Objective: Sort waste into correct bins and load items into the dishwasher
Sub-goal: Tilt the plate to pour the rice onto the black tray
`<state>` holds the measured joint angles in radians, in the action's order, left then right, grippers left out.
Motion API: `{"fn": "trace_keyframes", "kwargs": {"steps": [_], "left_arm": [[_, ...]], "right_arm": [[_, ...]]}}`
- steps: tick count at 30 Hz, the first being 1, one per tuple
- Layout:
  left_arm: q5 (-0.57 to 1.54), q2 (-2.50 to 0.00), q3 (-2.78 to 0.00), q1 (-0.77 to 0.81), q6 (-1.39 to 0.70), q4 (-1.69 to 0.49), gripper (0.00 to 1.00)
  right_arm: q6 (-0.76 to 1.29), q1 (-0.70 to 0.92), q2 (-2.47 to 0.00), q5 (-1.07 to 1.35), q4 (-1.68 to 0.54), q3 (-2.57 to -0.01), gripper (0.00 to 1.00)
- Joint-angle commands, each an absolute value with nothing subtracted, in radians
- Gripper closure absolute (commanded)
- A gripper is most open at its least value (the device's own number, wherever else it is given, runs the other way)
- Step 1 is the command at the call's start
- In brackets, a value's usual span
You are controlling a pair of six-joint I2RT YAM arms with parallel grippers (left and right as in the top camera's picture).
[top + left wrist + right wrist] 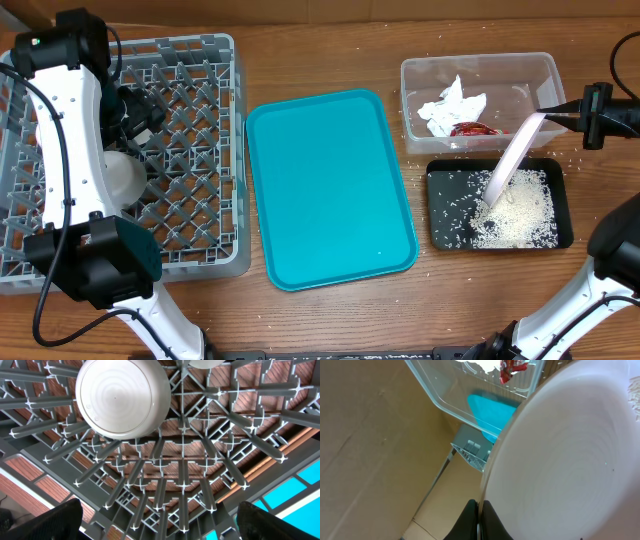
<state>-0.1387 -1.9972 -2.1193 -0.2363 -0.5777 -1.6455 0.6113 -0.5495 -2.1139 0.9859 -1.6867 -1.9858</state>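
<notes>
My right gripper (556, 116) (480, 506) is shut on the rim of a round white plate (512, 160) (570, 460). The plate tilts steeply down over the black tray (436, 215), its low edge at a pile of rice grains (515, 215). Behind it, the clear tub (410, 100) (450, 395) holds a crumpled white napkin (450, 105) and a red wrapper (473, 129) (512, 367). My left gripper (135, 110) (160, 515) hangs open over the grey dish rack (190, 60) (200, 460), nothing between its fingers. A white bowl (125, 175) (120, 397) rests in the rack.
A large teal serving tray (330, 190) (490, 410) lies between the rack and the bins. Stray rice grains dot the wooden table (600, 160) around the black tray. A second white item shows only as an edge at the top of the left wrist view.
</notes>
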Motion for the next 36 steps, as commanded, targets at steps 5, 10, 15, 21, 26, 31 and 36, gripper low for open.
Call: {"fn": "trace_keyframes", "kwargs": {"steps": [5,10,15,21,26,31,36], "left_arm": [[-0.134,-1.968,-2.131,-0.236,-0.583,-1.644,0.00],[-0.134,-1.968,-2.131,-0.236,-0.583,-1.644,0.00],[-0.134,-1.968,-2.131,-0.236,-0.583,-1.644,0.00],[-0.134,-1.968,-2.131,-0.236,-0.583,-1.644,0.00],[-0.134,-1.968,-2.131,-0.236,-0.583,-1.644,0.00],[-0.134,-1.968,-2.131,-0.236,-0.583,-1.644,0.00],[-0.134,-1.968,-2.131,-0.236,-0.583,-1.644,0.00]], "right_arm": [[0.602,-0.564,-2.071,0.997,-1.681,-1.981,0.96],[0.593,-0.602,-2.072,1.032,-1.693,-1.981,0.96],[0.574,-0.637,-2.075,1.042,-1.691,-1.969,0.96],[0.566,-0.657,-2.091,1.028,-1.681,-1.961,0.96],[0.541,-0.657,-2.091,1.048,-1.672,-1.958,0.96],[0.474,-0.657,-2.091,1.107,-1.678,-1.958,0.96],[0.270,-0.638,-2.075,1.281,-1.695,-1.958,0.96]]}}
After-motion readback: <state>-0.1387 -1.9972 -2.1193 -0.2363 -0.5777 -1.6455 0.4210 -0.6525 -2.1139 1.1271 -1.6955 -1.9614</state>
